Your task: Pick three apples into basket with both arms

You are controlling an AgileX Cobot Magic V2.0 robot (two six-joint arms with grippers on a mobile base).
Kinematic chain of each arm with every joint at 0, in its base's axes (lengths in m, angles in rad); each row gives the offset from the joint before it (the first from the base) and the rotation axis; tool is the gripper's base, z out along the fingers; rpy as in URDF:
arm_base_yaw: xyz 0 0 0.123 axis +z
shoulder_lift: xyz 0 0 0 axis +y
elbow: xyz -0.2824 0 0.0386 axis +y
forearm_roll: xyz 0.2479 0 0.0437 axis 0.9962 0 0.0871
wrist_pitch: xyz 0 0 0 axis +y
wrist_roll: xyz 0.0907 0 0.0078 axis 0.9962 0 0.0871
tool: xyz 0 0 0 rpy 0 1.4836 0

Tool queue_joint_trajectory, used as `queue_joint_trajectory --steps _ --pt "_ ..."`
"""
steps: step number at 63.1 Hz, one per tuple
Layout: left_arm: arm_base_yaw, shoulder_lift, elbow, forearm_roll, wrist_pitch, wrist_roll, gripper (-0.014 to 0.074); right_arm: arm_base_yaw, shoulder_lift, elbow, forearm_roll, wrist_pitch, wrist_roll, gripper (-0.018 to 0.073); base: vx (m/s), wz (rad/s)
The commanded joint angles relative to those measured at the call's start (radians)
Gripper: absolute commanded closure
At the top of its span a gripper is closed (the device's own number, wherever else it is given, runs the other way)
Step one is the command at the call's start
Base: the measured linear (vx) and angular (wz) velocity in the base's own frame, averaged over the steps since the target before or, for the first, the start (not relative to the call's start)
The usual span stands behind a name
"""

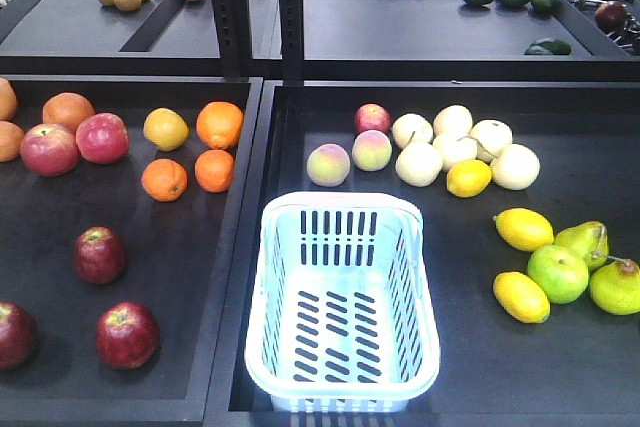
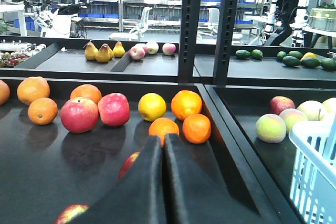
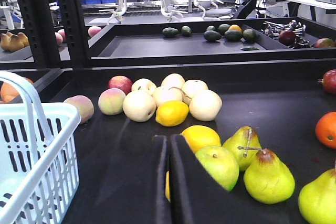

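Observation:
Three dark red apples lie in the left tray in the front view: one at mid left (image 1: 100,254), one near the front (image 1: 127,334), one cut by the left edge (image 1: 14,334). The pale blue basket (image 1: 338,201) stands empty in the right tray's front left. Neither arm shows in the front view. My left gripper (image 2: 163,142) is shut and empty above the left tray; two dark apples peek out beside its fingers (image 2: 129,164) (image 2: 70,213). My right gripper (image 3: 168,141) is shut and empty, with the basket (image 3: 37,129) to its left.
Two brighter pink-red apples (image 1: 75,142) and several oranges (image 1: 200,147) lie behind the dark apples. Peaches, pale pears and lemons (image 1: 450,152) lie behind the basket. A green apple (image 1: 557,273), lemons and green pears lie to its right. A raised divider (image 1: 240,247) separates the trays.

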Motion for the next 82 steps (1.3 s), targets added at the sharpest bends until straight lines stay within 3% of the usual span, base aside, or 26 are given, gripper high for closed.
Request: queue_joint_trajectory --steps 1,82 --pt "0.001 -0.016 0.003 -0.009 -0.07 -0.006 0.0603 -0.004 -0.013 0.013 -0.01 -0.075 -0.001 0.0568 0.03 -0.03" --pt "0.001 -0.016 0.003 -0.009 -0.07 -0.006 0.0603 -0.004 -0.013 0.013 -0.01 -0.075 -0.001 0.0568 0.04 -0.02"
